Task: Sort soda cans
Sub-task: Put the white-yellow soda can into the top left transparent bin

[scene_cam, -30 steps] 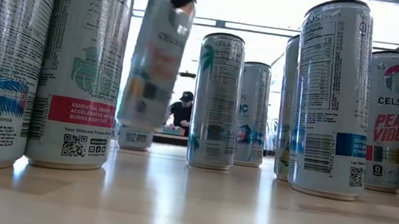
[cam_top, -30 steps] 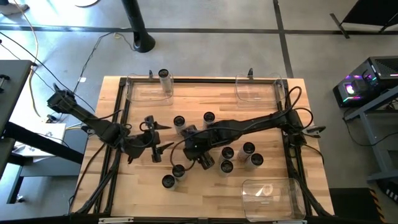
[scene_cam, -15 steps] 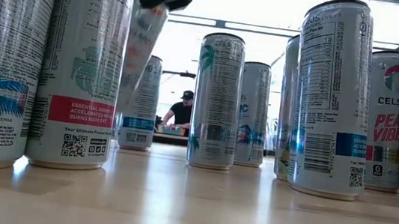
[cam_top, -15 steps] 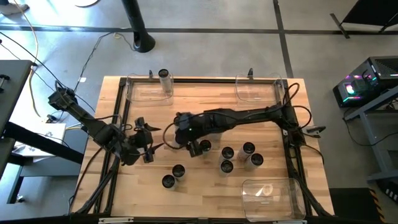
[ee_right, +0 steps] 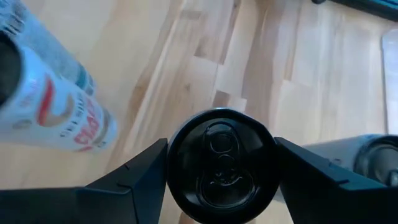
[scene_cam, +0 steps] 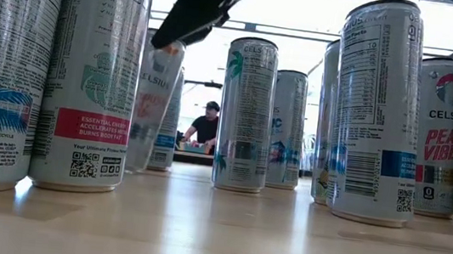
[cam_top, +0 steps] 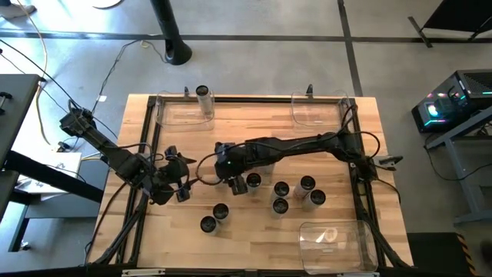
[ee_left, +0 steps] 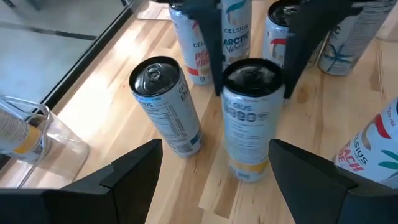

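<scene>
The right hand (cam_top: pixel 227 163) was pinched on a soda can (ee_right: pixel 221 165) near the desk (cam_top: pixel 254 231) centre. The left hand (cam_top: pixel 182 171) was held spread just beside it. Other cans (cam_top: pixel 294 192) were clustered nearby; clear bins (cam_top: pixel 332 245) were set along the edges.

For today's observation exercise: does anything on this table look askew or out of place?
Yes. In the low view one pale slim soda can leans sideways, gripped at its top by the right pincer, while the other cans stand upright. One more can sits apart inside a clear plastic bin.
</scene>
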Robot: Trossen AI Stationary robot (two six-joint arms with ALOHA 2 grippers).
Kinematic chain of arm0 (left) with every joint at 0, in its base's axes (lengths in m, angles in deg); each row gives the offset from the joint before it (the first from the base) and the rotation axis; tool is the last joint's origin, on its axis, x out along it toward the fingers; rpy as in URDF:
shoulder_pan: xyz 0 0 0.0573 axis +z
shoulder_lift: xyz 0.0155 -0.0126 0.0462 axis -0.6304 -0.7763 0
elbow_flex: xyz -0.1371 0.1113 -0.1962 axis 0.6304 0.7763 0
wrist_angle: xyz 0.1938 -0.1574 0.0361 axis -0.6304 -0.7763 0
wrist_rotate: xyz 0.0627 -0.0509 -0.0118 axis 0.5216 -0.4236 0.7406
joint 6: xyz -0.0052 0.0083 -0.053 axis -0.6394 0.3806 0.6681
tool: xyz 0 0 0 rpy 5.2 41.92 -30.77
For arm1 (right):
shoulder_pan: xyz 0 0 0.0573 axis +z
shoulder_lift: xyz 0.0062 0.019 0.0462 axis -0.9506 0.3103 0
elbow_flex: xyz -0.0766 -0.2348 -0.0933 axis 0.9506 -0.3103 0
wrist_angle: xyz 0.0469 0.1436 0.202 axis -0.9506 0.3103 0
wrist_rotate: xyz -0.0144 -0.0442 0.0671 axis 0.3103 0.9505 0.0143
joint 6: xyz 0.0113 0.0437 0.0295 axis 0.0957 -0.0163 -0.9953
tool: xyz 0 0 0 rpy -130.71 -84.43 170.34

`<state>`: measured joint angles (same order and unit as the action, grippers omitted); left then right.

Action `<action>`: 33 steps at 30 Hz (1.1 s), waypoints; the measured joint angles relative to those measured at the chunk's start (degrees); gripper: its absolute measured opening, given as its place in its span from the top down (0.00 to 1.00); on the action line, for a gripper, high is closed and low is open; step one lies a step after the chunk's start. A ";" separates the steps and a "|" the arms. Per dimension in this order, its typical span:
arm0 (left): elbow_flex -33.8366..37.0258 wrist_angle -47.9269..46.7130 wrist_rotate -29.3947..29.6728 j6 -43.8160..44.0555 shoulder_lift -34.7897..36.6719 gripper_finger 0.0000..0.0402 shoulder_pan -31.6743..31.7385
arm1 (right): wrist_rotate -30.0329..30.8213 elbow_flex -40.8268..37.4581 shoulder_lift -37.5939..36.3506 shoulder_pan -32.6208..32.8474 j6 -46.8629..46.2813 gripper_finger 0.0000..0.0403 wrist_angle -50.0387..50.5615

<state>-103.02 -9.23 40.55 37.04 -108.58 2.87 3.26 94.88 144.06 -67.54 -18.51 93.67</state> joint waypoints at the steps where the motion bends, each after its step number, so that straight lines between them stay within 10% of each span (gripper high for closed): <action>1: 0.00 0.02 0.01 0.00 0.00 0.29 0.00 | 0.05 0.03 0.20 0.02 0.09 0.40 0.16; 33: 0.00 0.18 7.40 2.84 0.00 0.29 0.38 | 5.40 -0.03 -7.05 0.60 -2.76 0.25 1.13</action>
<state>-103.02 -9.06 47.94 39.88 -108.58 3.25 8.66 94.85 137.01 -66.94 -21.27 94.80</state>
